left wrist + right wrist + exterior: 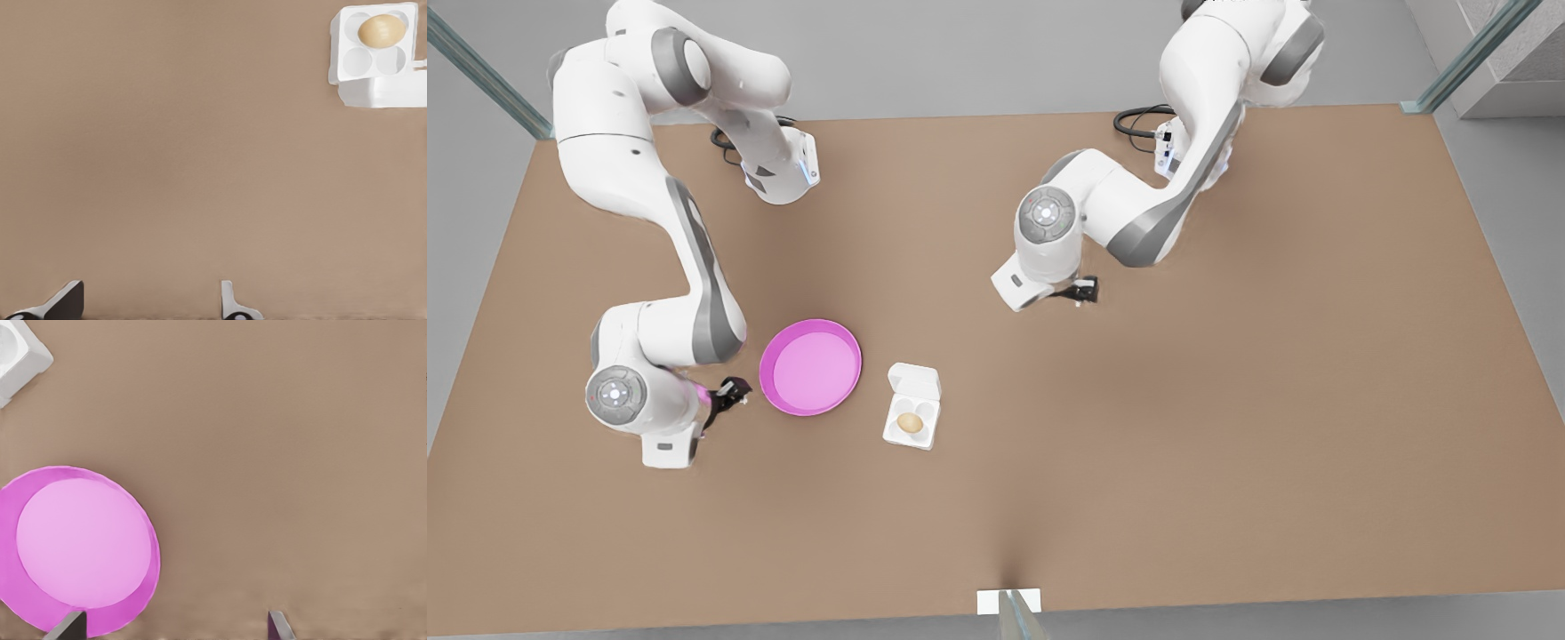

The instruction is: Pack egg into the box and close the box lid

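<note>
Closing the box lid [915, 382] remains, with the egg [910, 423] already seated in a cup of the box [911, 431].
Risking a shoved box on the surface [1227, 400]: right claw [729, 393] spread beside the plate [810, 366], left claw [1083, 290] spread well apart.

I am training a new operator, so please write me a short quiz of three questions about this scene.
1. True or false: the egg lies in a cup of the box.
2. The box lid is: A open, B shut, C detached.
3. Which gripper is beside the pink plate?

Key: 1 true. 2 A. 3 the right gripper, open; the left gripper waits open, away from the box.
</note>
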{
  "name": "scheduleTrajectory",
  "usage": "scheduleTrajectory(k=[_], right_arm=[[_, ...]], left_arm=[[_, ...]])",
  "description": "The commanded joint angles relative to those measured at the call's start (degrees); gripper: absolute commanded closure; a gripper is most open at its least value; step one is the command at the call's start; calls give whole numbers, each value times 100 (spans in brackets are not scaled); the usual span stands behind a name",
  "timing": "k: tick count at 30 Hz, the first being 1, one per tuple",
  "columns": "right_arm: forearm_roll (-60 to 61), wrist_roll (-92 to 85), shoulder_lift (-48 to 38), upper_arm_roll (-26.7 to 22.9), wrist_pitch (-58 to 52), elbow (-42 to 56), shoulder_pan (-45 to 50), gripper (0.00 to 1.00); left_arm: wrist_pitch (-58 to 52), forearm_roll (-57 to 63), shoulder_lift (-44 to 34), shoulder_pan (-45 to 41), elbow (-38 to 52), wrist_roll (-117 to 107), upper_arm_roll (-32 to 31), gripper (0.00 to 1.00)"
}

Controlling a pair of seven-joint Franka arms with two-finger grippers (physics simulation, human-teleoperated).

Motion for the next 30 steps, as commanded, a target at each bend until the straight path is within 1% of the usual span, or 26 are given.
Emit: scheduleTrajectory(k=[1,2,3,4,5,6,7,8,9,10,11,12,13,14,15,16,17,18,23,24,27,30], right_arm=[[49,2369,-624,21,-129,-548,-175,0],[49,2369,-922,48,-392,-548,-315,0],[277,2369,-1415,48,-832,-566,-473,0],[559,2360,-1828,-128,-1061,-575,-316,0],[559,2176,-2092,-260,-1491,-435,-131,0],[550,1956,-2004,-190,-1993,40,-105,0],[559,2017,-1890,-155,-2010,84,-105,0],[559,1991,-1776,-146,-2028,190,-78,0],[559,2026,-1653,-146,-2019,418,-69,0],[550,2026,-1609,-146,-1914,419,-78,0],[550,2026,-1547,-146,-1580,366,-70,0],[550,2035,-1503,-76,-1483,348,-69,0],[550,2035,-1503,47,-1439,357,-69,0],[541,2035,-1503,56,-1395,348,-69,0],[550,2026,-1486,56,-1369,339,-69,0],[550,1991,-1503,56,-1377,339,-78,0],[506,1947,-1503,56,-1378,357,-104,0],[497,1938,-1503,56,-1378,375,-148,0],[532,1938,-1494,48,-1430,348,-184,0],[550,1938,-1459,48,-1360,392,-351,0],[497,1938,-1336,39,-806,418,-368,0],[532,2026,-1354,48,-841,418,-377,0]], left_arm=[[39,-147,92,-349,-198,-2610,-2,0],[416,-147,-5,-358,-540,-2654,-2,0],[1154,-103,-268,-366,-1357,-2804,-81,0],[1972,-32,-357,-551,-1912,-3067,-99,0],[2341,205,-234,-648,-2079,-3173,-99,0],[2693,319,-23,-621,-2026,-3182,-99,0],[2939,337,285,-604,-1614,-3173,-73,0],[2878,407,715,-621,-911,-3120,-55,0],[2860,557,900,-630,-515,-3155,-64,0],[2860,592,1137,-621,-85,-3155,-38,0],[2851,592,1366,-630,285,-3103,85,0],[2869,767,1603,-648,312,-3111,86,0],[2913,829,1884,-814,565,-3129,85,0],[2939,838,2087,-955,742,-3164,94,0],[2939,838,2385,-1087,1119,-3217,138,0],[2957,829,2544,-1500,1243,-3375,586,0],[2992,820,2754,-1509,1682,-3393,595,0],[3036,820,2852,-1509,1885,-3393,604,0],[3282,820,3027,-1500,1885,-3331,912,0],[3282,820,3027,-1465,1894,-3314,912,0],[3396,811,3027,-1395,2008,-3331,912,0],[3519,811,3124,-1395,2210,-3331,912,0]])
